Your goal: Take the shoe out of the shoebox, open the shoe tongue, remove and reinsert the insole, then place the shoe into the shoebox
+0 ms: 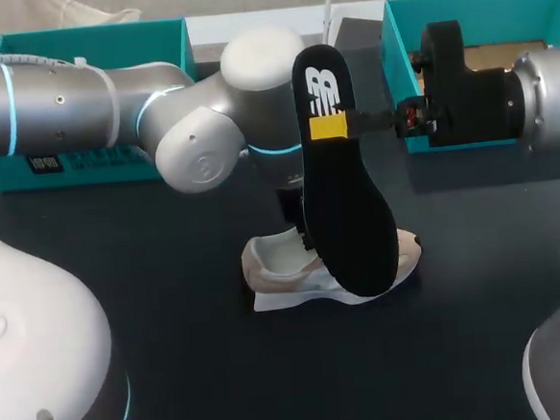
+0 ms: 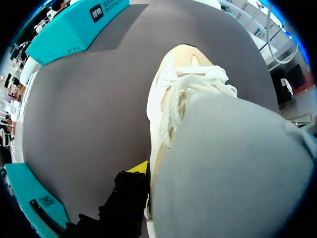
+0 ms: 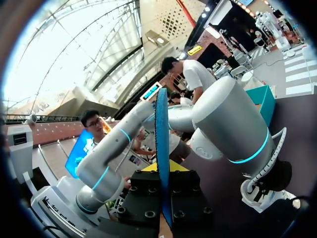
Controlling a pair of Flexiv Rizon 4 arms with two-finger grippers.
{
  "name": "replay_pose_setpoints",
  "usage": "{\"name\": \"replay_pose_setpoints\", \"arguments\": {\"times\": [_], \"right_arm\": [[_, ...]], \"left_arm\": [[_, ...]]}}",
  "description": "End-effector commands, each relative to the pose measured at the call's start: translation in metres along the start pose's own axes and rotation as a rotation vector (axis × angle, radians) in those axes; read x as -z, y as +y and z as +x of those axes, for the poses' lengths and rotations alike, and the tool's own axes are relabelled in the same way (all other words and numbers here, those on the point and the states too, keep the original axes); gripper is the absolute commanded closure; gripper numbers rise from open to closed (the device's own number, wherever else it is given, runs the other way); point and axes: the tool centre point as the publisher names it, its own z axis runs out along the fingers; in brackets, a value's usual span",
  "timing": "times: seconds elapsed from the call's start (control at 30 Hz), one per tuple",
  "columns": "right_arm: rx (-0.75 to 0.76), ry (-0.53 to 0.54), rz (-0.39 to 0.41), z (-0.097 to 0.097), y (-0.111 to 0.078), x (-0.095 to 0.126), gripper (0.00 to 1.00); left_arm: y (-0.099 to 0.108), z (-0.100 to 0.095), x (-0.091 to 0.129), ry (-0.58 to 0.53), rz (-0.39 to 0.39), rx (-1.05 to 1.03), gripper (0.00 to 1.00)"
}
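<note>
A dark table (image 1: 185, 361) is recorded as the work surface. The shoe (image 1: 284, 267), white and beige, is found on its sole near the middle of the table, outside both teal box pieces, with its laces loose. In the left wrist view the shoe (image 2: 168, 89) is seen lengthwise, toe pointing away, and a large grey blur covers its near end.

The black insole (image 1: 343, 215) is held out of the shoe and well above it, long axis roughly upright, white-marked end uppermost. It is gripped near that upper end by the right gripper (image 1: 332, 127), whose jaws are clamped on it from both faces. In the right wrist view the insole (image 3: 161, 129) is seen edge-on between the fingers (image 3: 171, 166).

The left gripper (image 1: 295, 219) is positioned at the shoe's opening, partly hidden behind the insole. One yellow tip is seen just beside the shoe's side. Whether its jaws are apart or together cannot be told.

The left teal box piece (image 1: 90, 41) is noted at the far left edge, and the right teal box piece (image 1: 400, 67) at the far right.
</note>
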Motion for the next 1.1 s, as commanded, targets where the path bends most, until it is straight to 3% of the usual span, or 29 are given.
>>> {"name": "replay_pose_setpoints", "arguments": {"times": [0.03, 0.2, 0.33, 0.5, 0.57, 0.63, 0.7, 0.8, 1.1], "right_arm": [[-0.002, -0.003, 0.001, 0.0, 0.0, -0.004, 1.0], [-0.002, -0.003, 0.001, 0.0, 0.0, -0.004, 1.0], [-0.002, -0.003, 0.001, 0.0, 0.0, -0.004, 1.0], [-0.002, -0.003, 0.001, 0.0, 0.0, -0.004, 1.0], [-0.002, -0.003, 0.001, 0.0, 0.0, -0.004, 1.0], [-0.002, -0.003, 0.001, 0.0, 0.0, -0.004, 1.0], [-0.002, -0.003, 0.001, 0.0, 0.0, -0.004, 1.0], [-0.002, -0.003, 0.001, 0.0, 0.0, -0.004, 1.0], [-0.002, -0.003, 0.001, 0.0, 0.0, -0.004, 1.0]], "left_arm": [[-0.001, 0.001, -0.008, 0.045, -0.027, -0.05, 1.0], [-0.005, 0.0, -0.001, 0.272, -0.072, -0.303, 1.0], [-0.009, -0.005, 0.021, 0.469, -0.105, -0.544, 1.0], [-0.01, -0.012, 0.043, 0.626, -0.174, -0.959, 1.0], [-0.01, -0.016, 0.048, 0.684, -0.181, -1.049, 1.0], [-0.01, -0.019, 0.057, 0.786, -0.129, -1.162, 1.0], [-0.01, -0.019, 0.061, 0.759, -0.145, -1.234, 1.0], [-0.008, -0.018, 0.067, 0.688, -0.077, -1.18, 1.0], [-0.008, -0.018, 0.067, 0.688, -0.077, -1.18, 1.0]]}}
